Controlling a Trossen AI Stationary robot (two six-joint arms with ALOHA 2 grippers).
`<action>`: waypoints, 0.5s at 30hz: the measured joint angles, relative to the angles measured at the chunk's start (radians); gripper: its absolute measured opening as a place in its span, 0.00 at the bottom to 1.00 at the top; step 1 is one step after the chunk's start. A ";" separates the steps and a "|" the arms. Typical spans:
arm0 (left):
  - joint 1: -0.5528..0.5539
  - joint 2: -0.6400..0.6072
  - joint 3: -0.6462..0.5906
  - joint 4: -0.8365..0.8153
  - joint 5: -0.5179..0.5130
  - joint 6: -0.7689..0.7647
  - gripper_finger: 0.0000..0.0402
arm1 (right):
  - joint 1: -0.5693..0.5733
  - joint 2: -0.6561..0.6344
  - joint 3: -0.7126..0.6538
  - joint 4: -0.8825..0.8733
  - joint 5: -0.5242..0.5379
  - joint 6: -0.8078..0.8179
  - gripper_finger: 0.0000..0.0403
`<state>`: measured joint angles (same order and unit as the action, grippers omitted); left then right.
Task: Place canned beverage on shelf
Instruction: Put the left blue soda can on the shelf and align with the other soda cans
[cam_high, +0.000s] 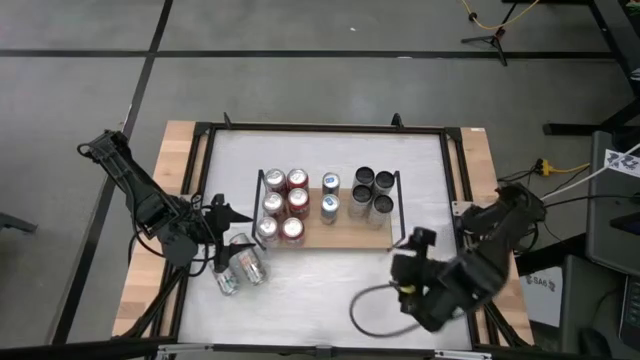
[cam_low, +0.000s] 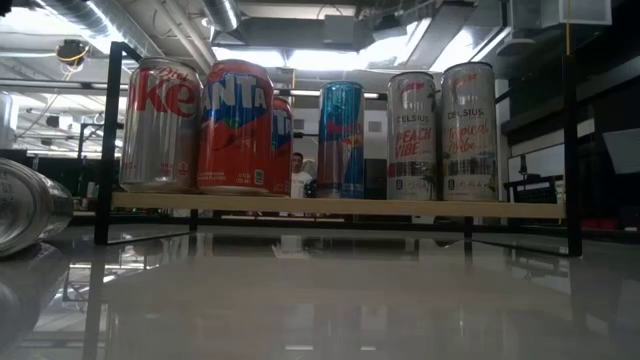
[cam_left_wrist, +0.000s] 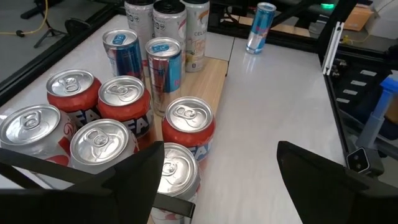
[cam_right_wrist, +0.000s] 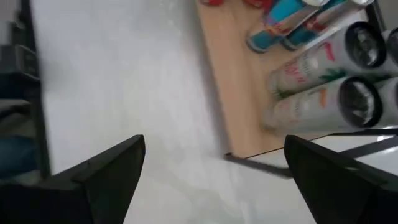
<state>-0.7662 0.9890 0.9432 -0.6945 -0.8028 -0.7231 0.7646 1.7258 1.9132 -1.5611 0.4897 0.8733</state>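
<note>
The light-brown wooden shelf (cam_high: 345, 232) stands mid-table and carries several upright cans: red and silver ones (cam_high: 285, 205) at its left end, two blue ones (cam_high: 329, 195), and dark-topped ones (cam_high: 373, 192) at its right end. Two silver cans (cam_high: 241, 268) lie on their sides on the white table off the shelf's near-left corner. My left gripper (cam_high: 224, 236) is open beside the shelf's left end, above the lying cans. Its fingers (cam_left_wrist: 134, 180) frame mostly bare table. My right gripper (cam_high: 408, 250) is open and empty over the shelf's near-right corner (cam_right_wrist: 227, 155).
A blue can (cam_left_wrist: 262, 26) stands upright on the table beyond the shelf, near the right arm. A black frame (cam_high: 325, 128) runs around the tabletop. One lying can (cam_low: 25, 210) shows at the left in the low view. A cable loops near the right arm (cam_high: 365, 310).
</note>
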 joint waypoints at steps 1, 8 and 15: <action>0.000 0.000 0.000 0.001 0.000 0.000 0.76 | 0.029 -0.003 -0.001 0.001 0.005 0.032 0.95; 0.000 0.000 0.000 0.001 0.000 0.000 0.76 | 0.155 -0.031 -0.014 -0.009 0.016 0.244 0.95; 0.000 0.000 0.000 0.001 0.000 0.000 0.76 | 0.191 -0.123 -0.101 -0.009 0.042 0.319 0.95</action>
<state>-0.7662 0.9890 0.9432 -0.6933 -0.8032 -0.7231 0.9554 1.6027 1.8122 -1.5701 0.5316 1.1919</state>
